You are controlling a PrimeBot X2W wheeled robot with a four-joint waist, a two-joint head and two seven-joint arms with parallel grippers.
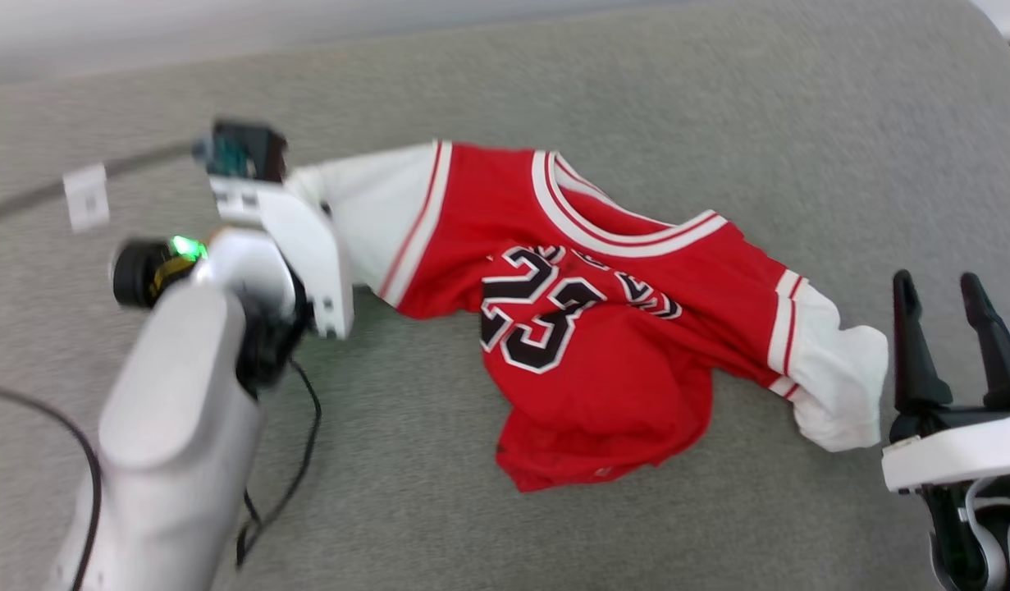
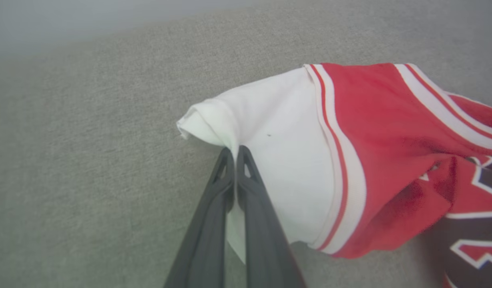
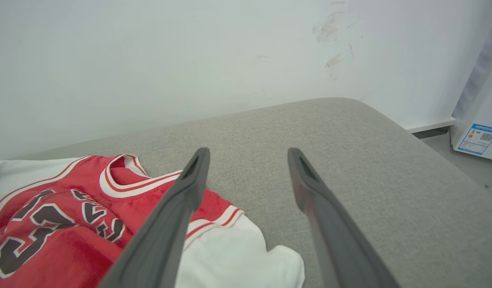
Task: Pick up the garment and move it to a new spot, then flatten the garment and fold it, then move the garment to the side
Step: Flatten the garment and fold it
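On grey cushion (image 1: 718, 123), red jersey T-shirt (image 1: 619, 361) lies crumpled. Left gripper (image 2: 234, 154) jaws clamped on white sleeve (image 2: 277, 160). Right gripper (image 1: 937, 283) jaws apart, just beside other sleeve (image 1: 841, 386). Fabric soft, light, limp; probably sags, so take opposite sleeve too.

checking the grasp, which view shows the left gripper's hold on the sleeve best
Left wrist view: the left gripper is shut on the white sleeve of the garment. In the head view the wrist hides the fingers. The right wrist view catches that sleeve at its left edge, too small to judge.
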